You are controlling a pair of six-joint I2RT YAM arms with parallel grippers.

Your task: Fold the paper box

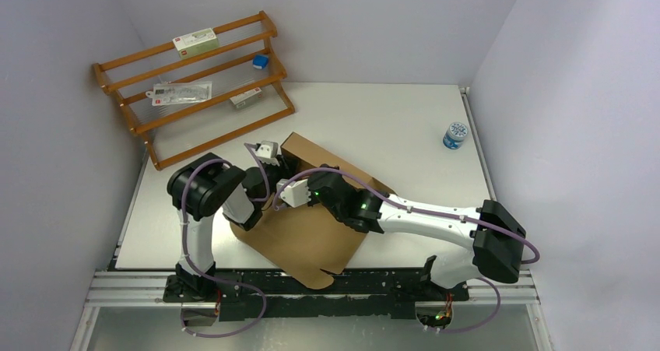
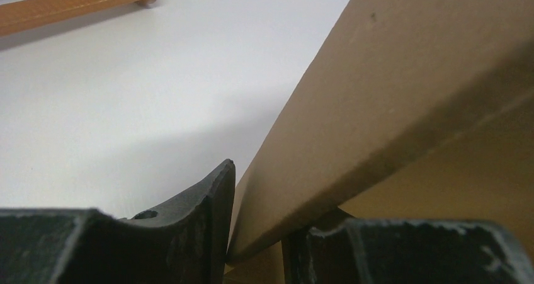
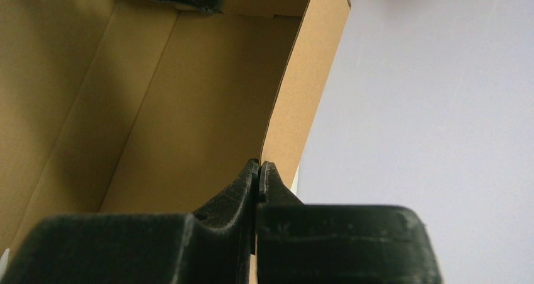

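On white table [image 1: 389, 117], left gripper [image 2: 267, 202] open around paper box [image 2: 409, 76] wall, right gripper [image 3: 258, 170] pressed together

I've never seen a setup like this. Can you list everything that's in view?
paper box: one, brown cardboard, partly folded, centre of the table
table: one, white, under everything
wooden rack: one, orange-brown, rear left
labelled box: one, white, rack's top shelf
cube: one, blue, rack's middle shelf
clear packet: one, see-through, rack's lower shelf
small packet: one, white, rack's lower shelf
jar: one, blue and white, rear right
left arm: one, black and white; left fingers open around a box wall
right arm: one, black and white; right fingers shut on a box wall's edge
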